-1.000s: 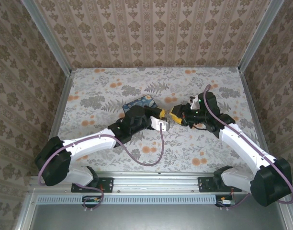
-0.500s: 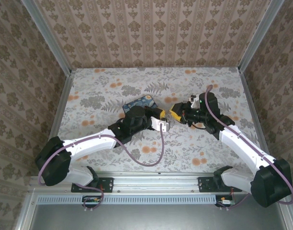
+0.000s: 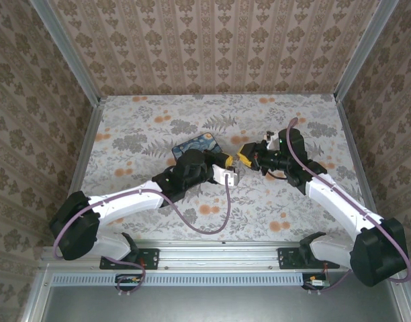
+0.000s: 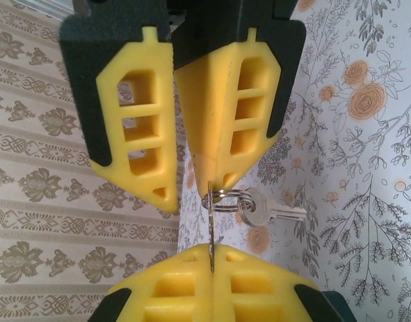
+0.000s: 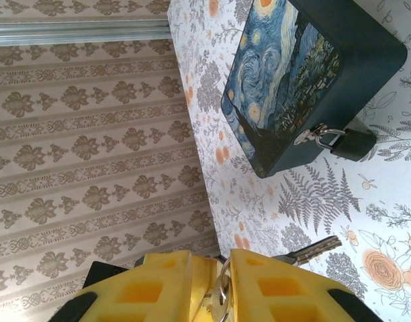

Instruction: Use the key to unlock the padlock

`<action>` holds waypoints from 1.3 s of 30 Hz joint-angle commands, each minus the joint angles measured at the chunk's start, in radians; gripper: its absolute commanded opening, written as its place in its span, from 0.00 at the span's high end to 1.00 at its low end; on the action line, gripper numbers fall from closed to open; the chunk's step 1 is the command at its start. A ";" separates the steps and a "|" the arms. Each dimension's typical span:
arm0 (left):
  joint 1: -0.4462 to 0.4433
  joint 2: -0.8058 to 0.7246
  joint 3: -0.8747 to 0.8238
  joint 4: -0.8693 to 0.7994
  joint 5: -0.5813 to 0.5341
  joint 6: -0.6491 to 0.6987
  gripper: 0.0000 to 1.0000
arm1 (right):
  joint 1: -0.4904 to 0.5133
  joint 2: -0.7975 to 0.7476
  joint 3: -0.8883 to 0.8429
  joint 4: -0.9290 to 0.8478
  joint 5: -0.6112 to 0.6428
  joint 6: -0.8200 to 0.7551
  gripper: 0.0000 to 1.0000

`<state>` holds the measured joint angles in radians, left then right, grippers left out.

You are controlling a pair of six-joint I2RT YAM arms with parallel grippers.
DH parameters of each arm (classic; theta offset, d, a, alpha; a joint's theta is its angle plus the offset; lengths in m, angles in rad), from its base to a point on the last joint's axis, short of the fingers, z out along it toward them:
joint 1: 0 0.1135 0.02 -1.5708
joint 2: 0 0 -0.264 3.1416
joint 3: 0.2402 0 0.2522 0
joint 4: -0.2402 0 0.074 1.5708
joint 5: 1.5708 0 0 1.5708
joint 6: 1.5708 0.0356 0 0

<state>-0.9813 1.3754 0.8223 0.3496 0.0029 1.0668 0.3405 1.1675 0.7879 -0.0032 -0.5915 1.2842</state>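
Observation:
My left gripper [image 4: 211, 251] is shut on the key [image 4: 210, 228], a thin blade seen edge-on and rising out of the seam between its pads. A ring [image 4: 225, 198] on the key carries a second silver key [image 4: 262, 212]. My right gripper [image 5: 212, 258] faces it tip to tip with a gap between its fingers [image 4: 229, 114]; the ring [image 5: 222, 288] sits in that gap. From above, the left gripper [image 3: 230, 176] and right gripper [image 3: 246, 155] meet over the table's middle. The black padlock [image 5: 353, 143] hangs on the dark-blue box's [image 5: 306, 74] hasp.
The dark-blue box [image 3: 195, 144] lies just beyond the left wrist, partly covered by that arm. Patterned walls close the table [image 3: 145, 127] on three sides. A purple cable [image 3: 225, 208] loops from the left arm over the floral tabletop.
The right gripper has edged slightly toward the far side. The left arm has barely moved and keeps hold of the key.

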 commanded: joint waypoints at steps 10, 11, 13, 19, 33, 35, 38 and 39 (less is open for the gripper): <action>-0.005 0.017 0.012 0.025 0.025 -0.040 1.00 | -0.004 0.005 -0.039 0.064 -0.057 0.033 0.79; -0.006 0.017 0.010 0.025 0.023 -0.038 1.00 | -0.003 0.006 -0.042 0.079 -0.062 0.039 0.80; -0.005 0.015 0.005 0.035 0.022 -0.044 1.00 | -0.004 0.010 -0.047 0.107 -0.073 0.054 0.84; 0.005 0.020 -0.004 0.060 0.022 -0.096 1.00 | -0.003 0.015 -0.064 0.199 -0.089 0.107 1.00; 0.168 -0.086 -0.030 -0.207 0.364 -0.967 0.49 | -0.060 -0.038 -0.153 0.368 0.128 -0.027 1.00; 0.243 -0.058 0.008 -0.219 0.478 -1.229 0.49 | -0.058 -0.023 -0.157 0.406 0.126 -0.059 1.00; 0.362 0.044 0.075 -0.144 0.699 -1.677 0.57 | -0.040 -0.016 -0.180 0.464 0.156 -0.116 1.00; 0.383 0.079 0.076 -0.063 0.761 -1.800 0.61 | -0.033 -0.018 -0.188 0.484 0.164 -0.131 1.00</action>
<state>-0.6567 1.3857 0.8528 0.1989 0.5083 -0.1978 0.2901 1.1439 0.6224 0.3771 -0.4736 1.2324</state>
